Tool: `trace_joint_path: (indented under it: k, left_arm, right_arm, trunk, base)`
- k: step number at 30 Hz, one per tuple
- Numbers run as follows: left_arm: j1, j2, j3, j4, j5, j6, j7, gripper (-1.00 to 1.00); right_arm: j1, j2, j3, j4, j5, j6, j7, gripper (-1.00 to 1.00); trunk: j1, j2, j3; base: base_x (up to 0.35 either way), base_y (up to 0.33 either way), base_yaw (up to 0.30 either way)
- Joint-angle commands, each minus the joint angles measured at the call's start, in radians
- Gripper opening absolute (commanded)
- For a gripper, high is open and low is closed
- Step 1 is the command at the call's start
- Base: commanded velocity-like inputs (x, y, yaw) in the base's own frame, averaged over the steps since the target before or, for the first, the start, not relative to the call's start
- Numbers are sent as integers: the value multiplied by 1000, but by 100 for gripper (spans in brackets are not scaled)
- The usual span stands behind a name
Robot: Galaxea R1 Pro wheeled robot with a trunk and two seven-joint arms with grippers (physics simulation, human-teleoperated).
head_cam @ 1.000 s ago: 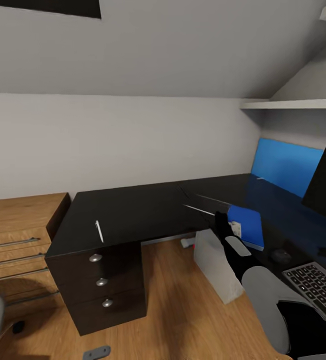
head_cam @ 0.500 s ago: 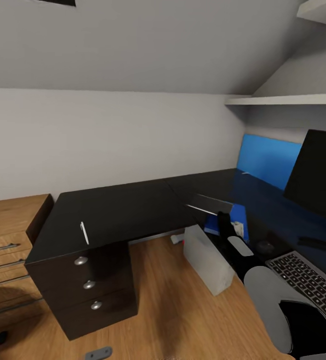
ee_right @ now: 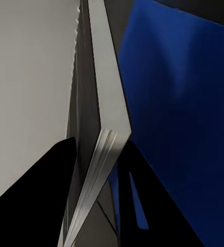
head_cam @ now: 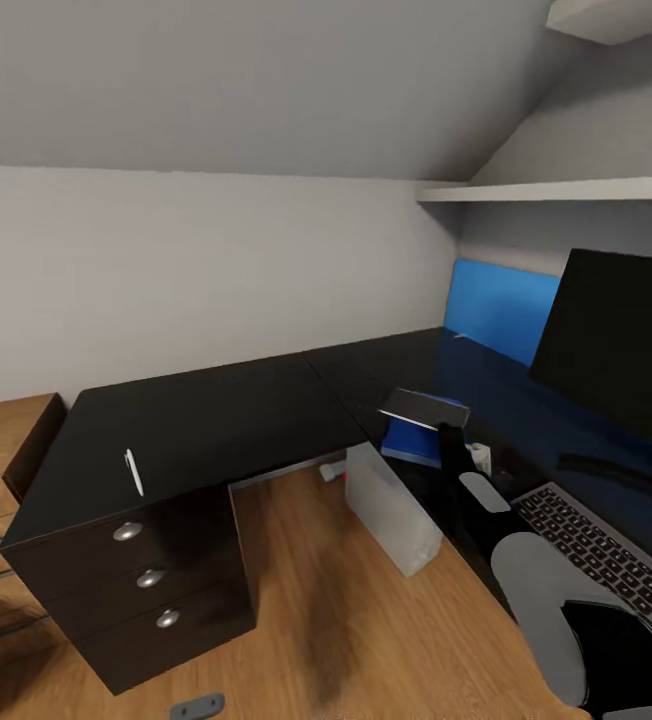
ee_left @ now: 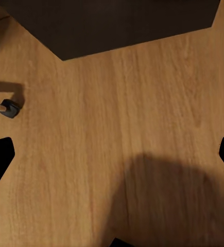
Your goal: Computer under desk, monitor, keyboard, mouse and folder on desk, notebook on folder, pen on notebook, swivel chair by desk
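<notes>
Stacking step: the right gripper [head_cam: 446, 432] clamps the notebook [head_cam: 424, 408], hovering over the blue folder [head_cam: 413, 441] on the desk [head_cam: 216, 420], at two o'clock. Next, lower it flat, then release.

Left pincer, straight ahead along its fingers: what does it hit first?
Likely the bare wood floor. The left wrist view looks down along the fingers at floorboards with nothing in between; a dark furniture edge sits off to one side. Depth is unclear.

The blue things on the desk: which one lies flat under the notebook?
The blue folder near the desk's front edge, beneath the notebook in the right gripper. The other blue panel stands upright against the wall.
</notes>
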Motion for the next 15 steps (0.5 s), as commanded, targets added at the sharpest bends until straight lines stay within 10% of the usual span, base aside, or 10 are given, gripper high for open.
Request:
trace_joint_path:
  k: [1, 15]
  left_arm:
    - [-1, 2, -8, -2, 8, 0, 8, 100]
    - [-1, 3, -7, -2, 8, 0, 8, 100]
  right_arm:
    - [-1, 0, 0, 1, -10, -2, 7, -100]
    - [-1, -2, 1, -6, -11, 2, 13, -100]
  trunk:
    - [0, -1, -2]
    - [0, -1, -9]
  base:
    - [0, 0, -186]
    - [0, 0, -63]
